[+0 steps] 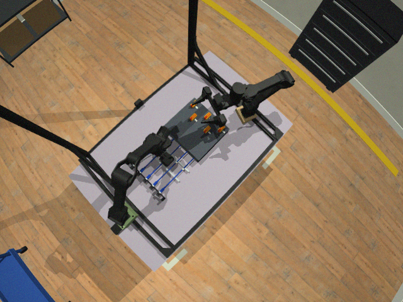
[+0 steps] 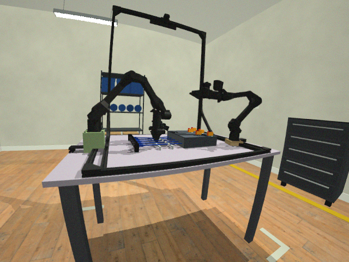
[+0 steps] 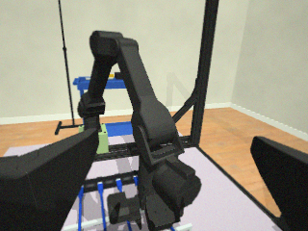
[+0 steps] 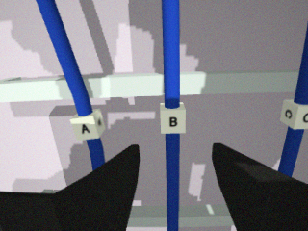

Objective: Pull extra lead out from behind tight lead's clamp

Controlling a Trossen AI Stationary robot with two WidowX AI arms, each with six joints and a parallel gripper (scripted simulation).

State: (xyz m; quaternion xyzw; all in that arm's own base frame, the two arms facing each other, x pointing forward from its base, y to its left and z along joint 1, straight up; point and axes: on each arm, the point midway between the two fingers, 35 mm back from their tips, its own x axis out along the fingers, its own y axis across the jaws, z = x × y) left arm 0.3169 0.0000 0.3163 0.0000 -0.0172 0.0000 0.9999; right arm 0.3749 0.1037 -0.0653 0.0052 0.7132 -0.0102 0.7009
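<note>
Five blue leads (image 1: 165, 168) run side by side from a black rail to a dark block (image 1: 195, 128) that carries orange handles (image 1: 206, 129). In the right wrist view I see lead A (image 4: 72, 72), lead B (image 4: 171, 96) and lead C (image 4: 295, 144) with white letter tags. My right gripper (image 4: 175, 151) (image 1: 167, 159) is open and low over the leads, with one finger on each side of lead B, not touching it. Lead A bends; lead B runs straight. My left gripper (image 1: 211, 107) (image 2: 194, 93) is open wide and empty, held high above the handles.
A white cross bar (image 4: 101, 87) lies under the leads. A black frame (image 2: 174, 165) rims the table, with tall gantry posts (image 2: 202, 81). The right arm stands on a green base (image 2: 92, 141), the left on a tan base (image 1: 245, 113).
</note>
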